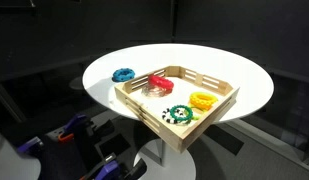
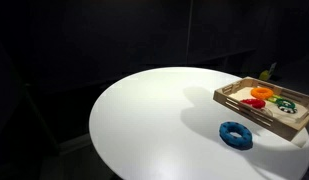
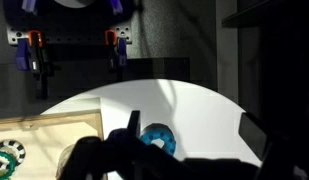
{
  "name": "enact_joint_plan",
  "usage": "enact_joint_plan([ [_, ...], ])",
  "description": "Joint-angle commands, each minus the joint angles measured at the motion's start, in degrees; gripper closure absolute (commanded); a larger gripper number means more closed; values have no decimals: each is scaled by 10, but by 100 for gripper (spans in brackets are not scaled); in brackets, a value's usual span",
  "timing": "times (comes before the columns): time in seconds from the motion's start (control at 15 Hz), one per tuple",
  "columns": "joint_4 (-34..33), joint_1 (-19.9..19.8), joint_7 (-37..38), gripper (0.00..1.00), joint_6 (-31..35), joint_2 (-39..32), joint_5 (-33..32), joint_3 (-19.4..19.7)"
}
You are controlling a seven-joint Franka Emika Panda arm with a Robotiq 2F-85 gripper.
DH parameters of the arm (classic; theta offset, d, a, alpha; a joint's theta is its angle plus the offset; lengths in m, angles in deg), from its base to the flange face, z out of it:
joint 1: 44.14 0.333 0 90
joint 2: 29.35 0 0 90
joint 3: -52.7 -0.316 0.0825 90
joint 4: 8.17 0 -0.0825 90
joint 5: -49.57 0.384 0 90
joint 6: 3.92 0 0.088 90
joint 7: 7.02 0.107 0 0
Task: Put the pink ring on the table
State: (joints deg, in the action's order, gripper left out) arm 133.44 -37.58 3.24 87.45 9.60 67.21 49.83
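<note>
Gripper: the gripper [image 3: 179,158] fills the lower edge of the wrist view as a dark, blurred mass. It does not show in the exterior views.
Jaw state: fully open.
Gripper position: above the white top, with nothing visibly held.
Nearest object: the blue ring [image 3: 157,140] lies flat on the table, partly covered by the gripper's dark outline in the wrist view. In both exterior views it sits on the bare top [image 1: 124,74] [image 2: 235,134], just beside the tray and outside it.
Wooden tray: the wooden tray [image 3: 54,128] appears at the lower left of the wrist view. In both exterior views it rests on the table, set at an angle near the edge [image 1: 226,92] [image 2: 226,96].
Pink ring: the pink ring [image 1: 159,82] is inside the tray, in the part nearest the blue ring and close to the tray wall. It is also seen there in an exterior view [image 2: 262,93]. It is not on the table top. Flat or tilted cannot be told.
Other tray contents: the yellow ring [image 1: 202,100] and the green ring [image 1: 179,115] lie in the tray, apart from the pink ring.
Table: the table [image 1: 104,68] is round and white, with dark surroundings.
</note>
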Motion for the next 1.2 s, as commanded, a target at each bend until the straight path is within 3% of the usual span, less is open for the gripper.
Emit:
enact_joint_plan([
  [0.0,-1,-15,-7,0,-4,0,6,-11],
  [0.33,-1,-15,-7,0,-3,0,6,-11],
  [1.13,-69,-83,26,0,43,-47,-45,-15],
])
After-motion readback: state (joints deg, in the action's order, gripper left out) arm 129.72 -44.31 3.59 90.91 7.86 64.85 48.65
